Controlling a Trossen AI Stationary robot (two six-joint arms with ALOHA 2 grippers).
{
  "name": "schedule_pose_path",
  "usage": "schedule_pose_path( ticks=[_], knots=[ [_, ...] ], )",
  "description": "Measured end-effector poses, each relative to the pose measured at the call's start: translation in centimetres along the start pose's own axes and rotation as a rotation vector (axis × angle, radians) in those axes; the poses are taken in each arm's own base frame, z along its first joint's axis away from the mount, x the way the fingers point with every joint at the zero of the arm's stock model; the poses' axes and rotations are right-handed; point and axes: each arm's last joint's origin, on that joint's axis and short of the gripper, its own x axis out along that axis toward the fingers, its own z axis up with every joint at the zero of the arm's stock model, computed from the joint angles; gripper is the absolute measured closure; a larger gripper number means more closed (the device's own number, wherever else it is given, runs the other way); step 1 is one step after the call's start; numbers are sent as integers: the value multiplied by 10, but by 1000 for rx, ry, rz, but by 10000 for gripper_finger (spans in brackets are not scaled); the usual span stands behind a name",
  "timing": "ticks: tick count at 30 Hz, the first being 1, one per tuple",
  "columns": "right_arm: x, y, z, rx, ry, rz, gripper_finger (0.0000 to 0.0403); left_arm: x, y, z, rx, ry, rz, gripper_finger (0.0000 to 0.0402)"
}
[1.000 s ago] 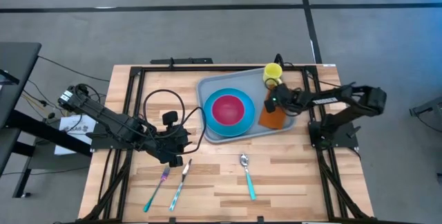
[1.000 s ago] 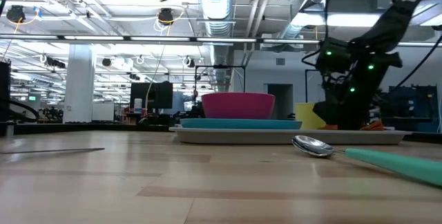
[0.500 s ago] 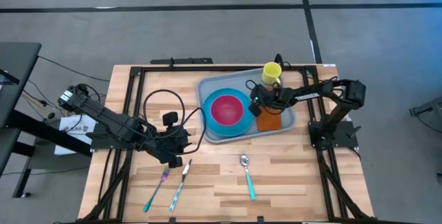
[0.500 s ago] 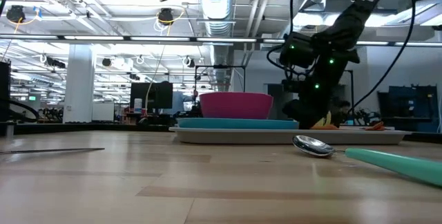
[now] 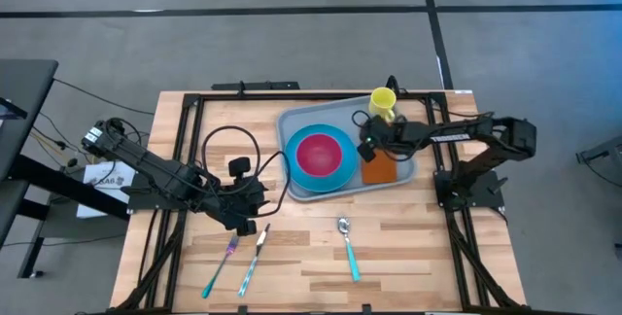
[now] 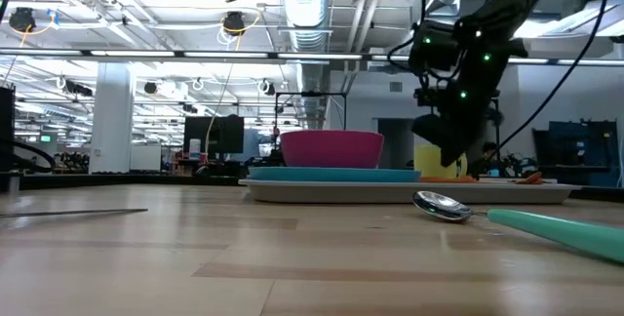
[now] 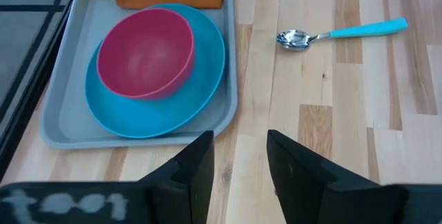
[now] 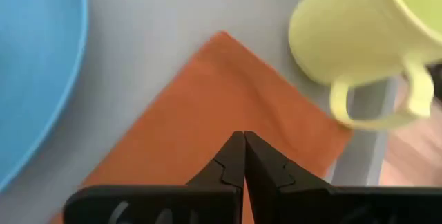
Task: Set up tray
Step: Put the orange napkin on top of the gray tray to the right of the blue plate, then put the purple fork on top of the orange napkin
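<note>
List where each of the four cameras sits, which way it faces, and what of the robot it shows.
High view: overhead, straight down; both arms, tray.
Low view: tabletop level, facing the room; right pincer above the tray, spoon near.
Left wrist view: over the table, facing the tray; own fingers, parted.
Right wrist view: above the napkin and mug; own fingers pressed together.
Shared: high and left wrist both show the pink bowl.

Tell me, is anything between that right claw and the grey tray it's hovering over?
Yes. The right gripper, fingers shut, hangs over the orange napkin, which lies flat on the tray beneath it. The yellow mug stands beside it, and the blue plate with the pink bowl fills the rest.
</note>
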Motion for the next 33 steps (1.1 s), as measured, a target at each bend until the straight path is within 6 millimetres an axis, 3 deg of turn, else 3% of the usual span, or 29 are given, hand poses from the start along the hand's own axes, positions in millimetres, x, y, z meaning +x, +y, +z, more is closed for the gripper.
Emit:
schedule_pose_path(
  ticks=[8,15,25,33],
  knots=[
    [28,6,-15,20,83,-61,403,0,0,0,0,0,-1,278],
    [45,13,-12,-61,54,-60,403,0,0,0,0,0,-1,278],
    [37,15,-9,-229,18,-17,403,0,0,0,-1,0,-1,278],
    [22,11,-5,-214,-25,-32,403,0,0,0,-7,0,-2,278]
  ],
)
